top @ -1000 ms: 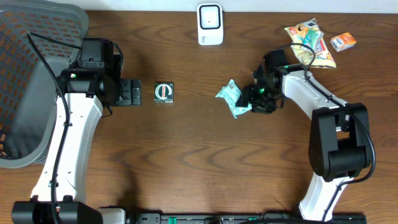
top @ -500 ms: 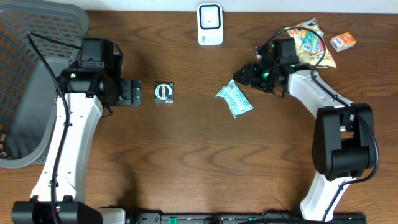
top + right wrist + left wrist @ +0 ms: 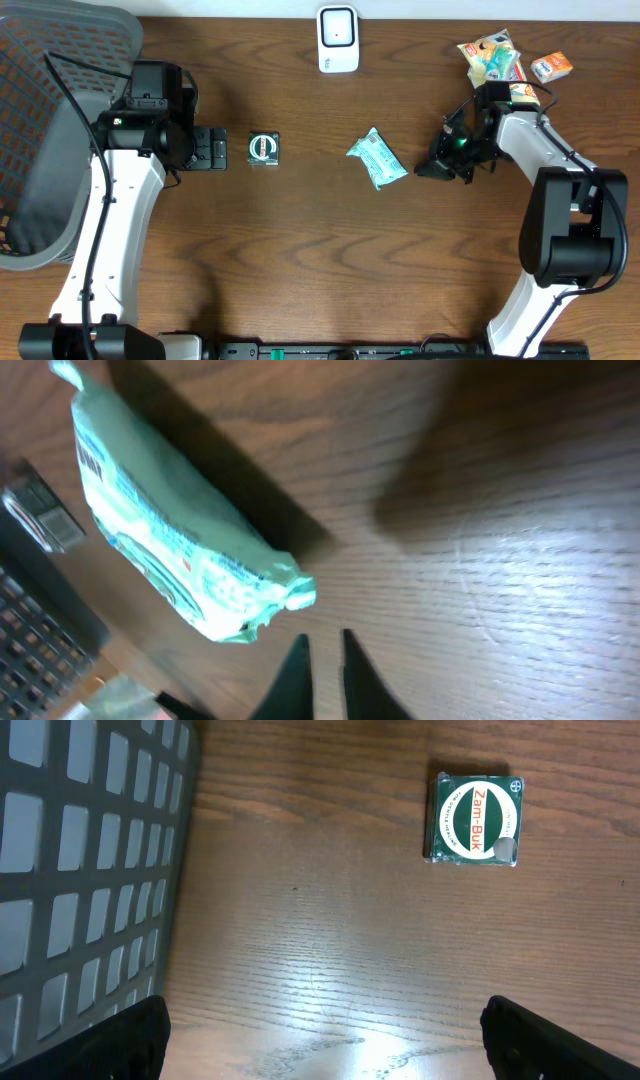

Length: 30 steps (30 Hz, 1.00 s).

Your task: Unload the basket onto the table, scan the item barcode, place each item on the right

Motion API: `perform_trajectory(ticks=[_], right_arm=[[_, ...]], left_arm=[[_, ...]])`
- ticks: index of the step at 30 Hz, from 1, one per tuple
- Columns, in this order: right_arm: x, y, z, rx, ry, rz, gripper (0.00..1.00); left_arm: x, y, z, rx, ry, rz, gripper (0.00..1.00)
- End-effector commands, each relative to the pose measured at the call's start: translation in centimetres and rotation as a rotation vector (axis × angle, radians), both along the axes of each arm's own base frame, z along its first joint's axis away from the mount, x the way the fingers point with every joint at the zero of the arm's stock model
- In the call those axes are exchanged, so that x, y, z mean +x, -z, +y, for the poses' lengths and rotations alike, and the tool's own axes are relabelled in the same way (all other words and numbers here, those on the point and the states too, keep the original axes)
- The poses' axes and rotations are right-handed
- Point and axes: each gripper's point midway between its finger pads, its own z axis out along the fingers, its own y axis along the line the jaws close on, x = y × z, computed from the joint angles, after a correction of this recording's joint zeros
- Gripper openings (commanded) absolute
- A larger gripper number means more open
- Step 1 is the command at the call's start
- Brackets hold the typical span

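Mint-green packet lies flat on the table at the middle of the overhead view, well below the white scanner at the top edge. It is not held, so the pick-up looks like the step in hand. The right pincer sits just right of the packet with its fingers together on nothing. In the right wrist view the tips point at bare wood beside the packet's crimped end, apart from it. The next move probably calls for parting those fingers, straddling the packet, then lifting it barcode-first to the scanner. The left pincer stands wide apart and empty, left of a green Zam-Buk tin.
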Motion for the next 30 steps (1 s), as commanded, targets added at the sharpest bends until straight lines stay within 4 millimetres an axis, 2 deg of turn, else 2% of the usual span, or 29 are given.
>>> perform_trajectory(ticks=[1, 3, 8, 11, 14, 18, 23, 26, 27, 29, 30], right_arm=[[-0.6, -0.7, 2.1, 0.02, -0.053, -0.02, 0.04], [-0.8, -0.2, 2.7, -0.001, -0.053, -0.011, 0.02], [-1.1, 1.7, 2.7, -0.14, 0.008, 0.024, 0.01], [-1.1, 2.3, 3.3, -0.153, 0.033, 0.024, 0.01], [-0.6, 2.7, 2.9, -0.178, 0.037, -0.001, 0.01], [1.0, 2.9, 2.1, -0.227, 0.051, -0.072, 0.01], [4.5, 1.8, 2.9, -0.187, 0.047, -0.237, 0.01], [5.1, 1.4, 3.5, -0.151, 0.043, -0.264, 0.01], [5.1, 1.3, 3.6, -0.142, 0.04, -0.265, 0.07], [5.3, 1.2, 3.5, -0.146, 0.012, -0.288, 0.3], [5.4, 1.0, 3.4, -0.152, -0.018, -0.311, 0.36]], left_arm=[[-0.1, 0.4, 0.1, 0.011, 0.003, 0.013, 0.98], [-0.1, 0.4, 0.1, 0.011, 0.003, 0.013, 0.98], [-0.1, 0.4, 0.1, 0.011, 0.003, 0.013, 0.98], [-0.1, 0.4, 0.1, 0.011, 0.003, 0.014, 0.98], [-0.1, 0.4, 0.1, 0.011, 0.003, 0.013, 0.98], [-0.1, 0.4, 0.1, 0.011, 0.003, 0.013, 0.98], [-0.1, 0.4, 0.1, 0.011, 0.003, 0.013, 0.98], [-0.1, 0.4, 0.1, 0.011, 0.003, 0.013, 0.98], [-0.1, 0.4, 0.1, 0.011, 0.003, 0.013, 0.98], [-0.1, 0.4, 0.1, 0.011, 0.003, 0.013, 0.98], [-0.1, 0.4, 0.1, 0.011, 0.003, 0.013, 0.98]])
